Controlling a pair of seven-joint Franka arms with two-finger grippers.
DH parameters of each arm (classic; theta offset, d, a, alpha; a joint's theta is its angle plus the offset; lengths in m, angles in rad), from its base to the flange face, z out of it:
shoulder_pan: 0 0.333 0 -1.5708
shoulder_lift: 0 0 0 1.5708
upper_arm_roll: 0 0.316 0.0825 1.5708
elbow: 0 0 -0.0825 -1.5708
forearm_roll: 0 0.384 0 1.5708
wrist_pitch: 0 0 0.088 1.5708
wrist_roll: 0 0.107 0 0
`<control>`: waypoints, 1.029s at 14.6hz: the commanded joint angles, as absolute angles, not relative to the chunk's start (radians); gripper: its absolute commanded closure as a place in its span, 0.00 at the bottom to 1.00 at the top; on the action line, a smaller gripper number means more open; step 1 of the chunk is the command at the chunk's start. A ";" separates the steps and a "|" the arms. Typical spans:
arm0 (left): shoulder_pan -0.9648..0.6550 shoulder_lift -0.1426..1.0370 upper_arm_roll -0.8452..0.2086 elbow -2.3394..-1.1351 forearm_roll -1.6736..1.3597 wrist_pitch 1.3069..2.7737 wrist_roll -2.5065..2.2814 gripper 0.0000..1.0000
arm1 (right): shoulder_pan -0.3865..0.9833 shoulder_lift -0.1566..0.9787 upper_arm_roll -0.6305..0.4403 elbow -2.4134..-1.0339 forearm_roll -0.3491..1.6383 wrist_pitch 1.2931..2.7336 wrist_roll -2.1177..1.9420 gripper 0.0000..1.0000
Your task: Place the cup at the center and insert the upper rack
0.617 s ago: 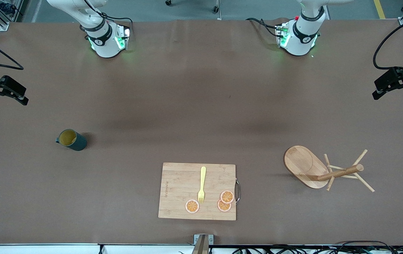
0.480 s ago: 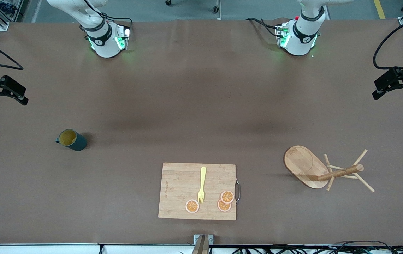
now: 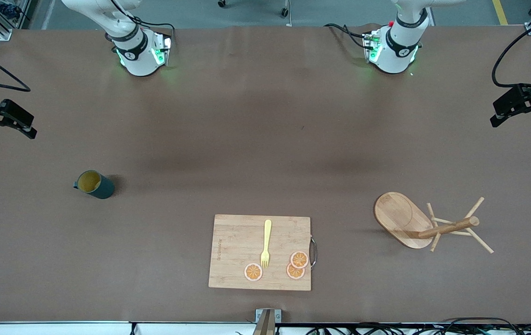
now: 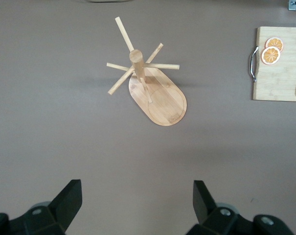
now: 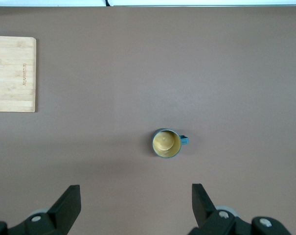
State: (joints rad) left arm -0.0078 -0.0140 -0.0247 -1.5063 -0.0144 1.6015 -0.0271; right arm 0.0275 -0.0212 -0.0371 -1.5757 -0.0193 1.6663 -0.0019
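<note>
We have two jobs ahead and neither is begun. The small dark teal ribbed cup with a yellow inside (image 3: 94,184) stands upright on the brown table (image 3: 265,130) toward the right arm's end, well apart from everything else, its little handle turned away from the table's middle. The light wooden mug tree with an oval base, our upper rack (image 3: 426,225), stands toward the left arm's end, about as near the front camera as the rectangular bamboo cutting board (image 3: 237,244), which lies between the two and nearer that camera than the cup. On the board rest a yellow fork (image 3: 265,243) and three orange slices (image 3: 296,265).

Our right gripper (image 3: 9,120) hangs high over its own end of the table, fingers spread wide and empty; the right wrist view shows the cup (image 5: 166,143) ahead of it. Our left gripper (image 3: 523,108) hangs the same way over the left arm's end, fingers apart, holding nothing, with the rack (image 4: 148,83) ahead in its wrist view.

To do the first step well, we judge we should come down over the cup, close across its ribbed wall clear of the handle, and keep it upright. The bare middle, farther from the camera than the board, looks the sound spot.
</note>
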 commanded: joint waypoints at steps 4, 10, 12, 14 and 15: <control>-0.005 -0.029 -0.025 -1.517 -0.017 1.589 -0.014 0.00 | 0.035 0.018 -0.034 -1.578 -0.014 1.666 -0.002 0.00; -0.008 -0.029 -0.028 -1.516 -0.017 1.589 -0.014 0.00 | 0.032 0.246 -0.034 -1.577 0.043 1.707 -0.002 0.00; -0.011 -0.028 -0.031 -1.516 -0.020 1.591 -0.014 0.00 | 0.017 0.281 -0.035 -1.578 0.048 1.752 -0.003 0.00; -0.015 -0.028 -0.032 -1.516 -0.018 1.594 -0.015 0.00 | 0.020 0.316 -0.037 -1.578 0.034 1.778 -0.003 0.00; -0.015 -0.028 -0.032 -1.516 -0.018 1.594 -0.015 0.00 | 0.017 0.324 -0.037 -1.589 0.034 1.790 -0.003 0.00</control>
State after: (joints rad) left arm -0.0134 -0.0140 -0.0308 -1.5089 -0.0144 1.5980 -0.0270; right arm 0.0258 0.3253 -0.0404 -1.5917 0.0288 1.7860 -0.0019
